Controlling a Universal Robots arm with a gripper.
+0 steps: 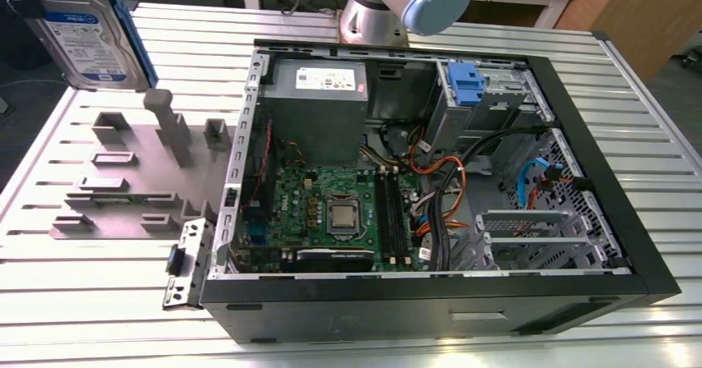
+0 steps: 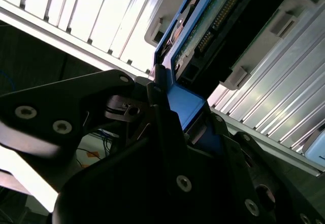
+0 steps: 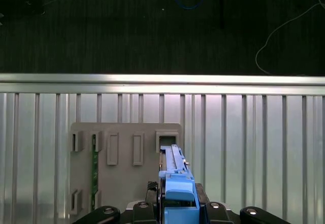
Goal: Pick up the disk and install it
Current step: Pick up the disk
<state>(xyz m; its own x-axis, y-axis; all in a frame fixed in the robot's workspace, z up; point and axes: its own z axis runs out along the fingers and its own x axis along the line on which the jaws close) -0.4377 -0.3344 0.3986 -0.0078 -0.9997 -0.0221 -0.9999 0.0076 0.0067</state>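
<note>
The disk (image 1: 85,35), a silver-grey hard drive with a white-and-blue label and blue side rails, hangs upright in the air at the exterior view's far left, above the grey fixture plate (image 1: 127,179). In the second wrist view my gripper (image 2: 175,109) is shut on the disk's blue rail (image 2: 185,104), and the drive's green circuit side (image 2: 213,26) extends away from the black fingers (image 2: 157,107). In the first wrist view the disk (image 3: 177,183) is seen edge-on, held over the fixture plate (image 3: 124,158).
The open black computer case (image 1: 614,220) lies on the slatted metal table (image 1: 88,286), with its motherboard (image 1: 329,212), a grey power supply box (image 1: 318,97) and a drive bay holding a blue clip (image 1: 466,85). A green card (image 3: 94,165) stands in a fixture slot. The arm's base (image 1: 384,11) stands behind the case.
</note>
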